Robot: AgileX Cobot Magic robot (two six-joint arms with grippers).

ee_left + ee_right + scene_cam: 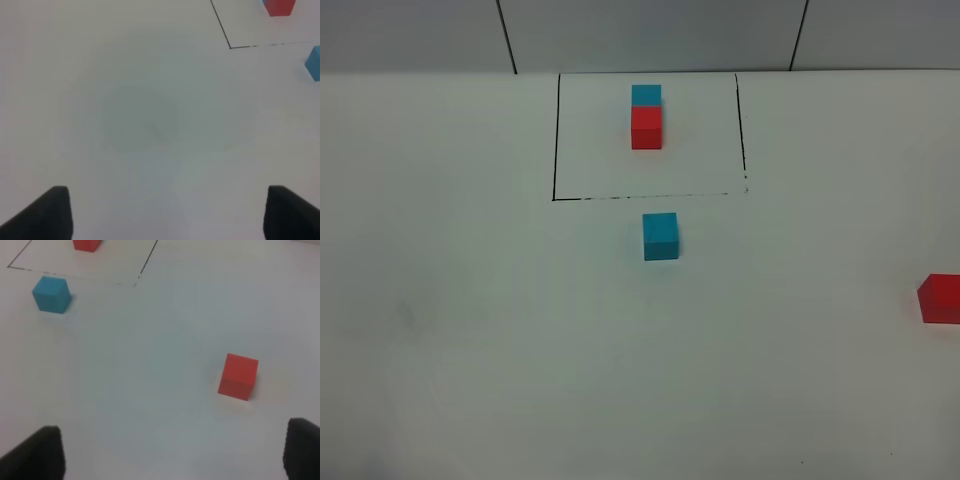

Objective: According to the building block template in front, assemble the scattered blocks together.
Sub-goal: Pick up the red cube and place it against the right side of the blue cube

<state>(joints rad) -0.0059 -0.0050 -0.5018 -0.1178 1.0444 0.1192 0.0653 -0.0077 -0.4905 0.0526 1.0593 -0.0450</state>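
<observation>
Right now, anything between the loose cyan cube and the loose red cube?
Nothing: only bare white table between the loose cyan cube and the loose red cube. The right wrist view shows the whole stretch.

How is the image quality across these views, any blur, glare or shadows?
Exterior high view: flat, even light, sharp, no glare; the loose cyan cube casts almost no shadow, the loose red cube is cut by the frame edge. Left wrist view: soft, a faint grey patch on the table, left hand blurred. Right wrist view: cubes crisp, right hand blurred.
</observation>
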